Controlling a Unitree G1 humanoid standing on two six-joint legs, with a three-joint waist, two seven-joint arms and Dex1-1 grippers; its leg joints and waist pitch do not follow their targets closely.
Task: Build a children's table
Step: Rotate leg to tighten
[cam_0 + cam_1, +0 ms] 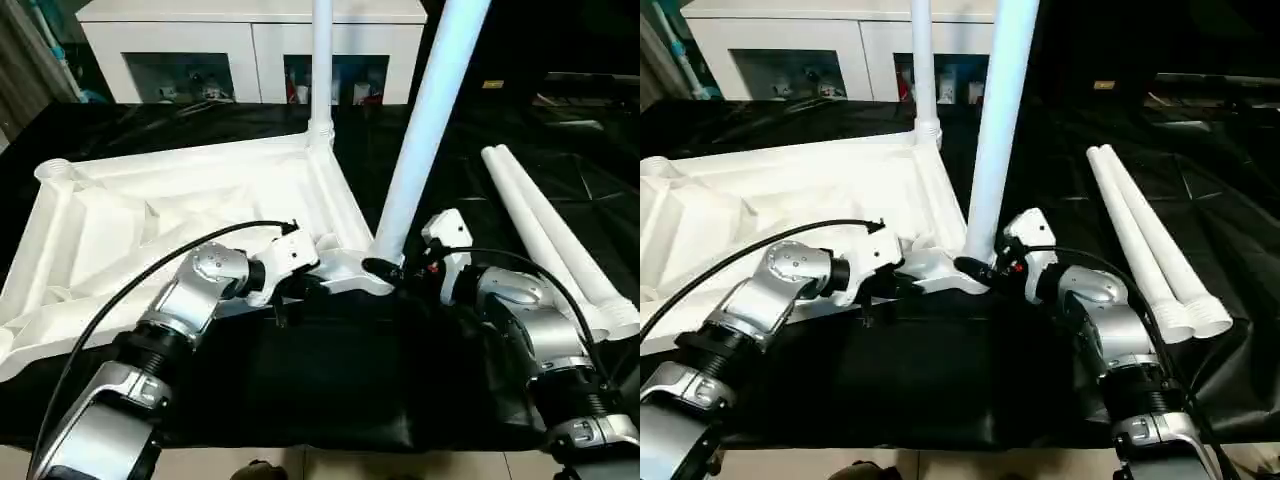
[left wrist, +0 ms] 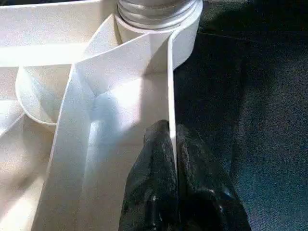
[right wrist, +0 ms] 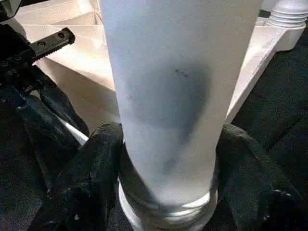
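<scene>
Tabletop (image 1: 170,215) upside down on black worktop (image 1: 330,380), ribbed underside up, filling head view from 9 to centre. Far-corner leg (image 1: 321,60) seated upright at 12, threaded collar in its socket. Second leg (image 1: 425,125) standing in near corner socket (image 1: 350,268) at centre, leaning toward 1 o'clock. Right claw (image 3: 166,159) clamped round that leg's base just above the socket, one black finger (image 3: 84,178) each side of the tube, threaded end visible below them. Left claw (image 2: 174,183) pinched shut on the tabletop's thin side wall (image 2: 171,91) just beside the same corner, fingers on either face of the wall; in right wrist view its black body sits right next to the leg. Left arm (image 1: 190,300) comes in from 7, right arm (image 1: 530,330) from 5, both meeting at the near corner. Two spare legs (image 1: 555,235) lying side by side on the worktop at 3, touching each other, wide collared ends toward the near edge, well apart from the tabletop. White cabinet (image 1: 250,45) with glass fronts behind the worktop at 11–12.
</scene>
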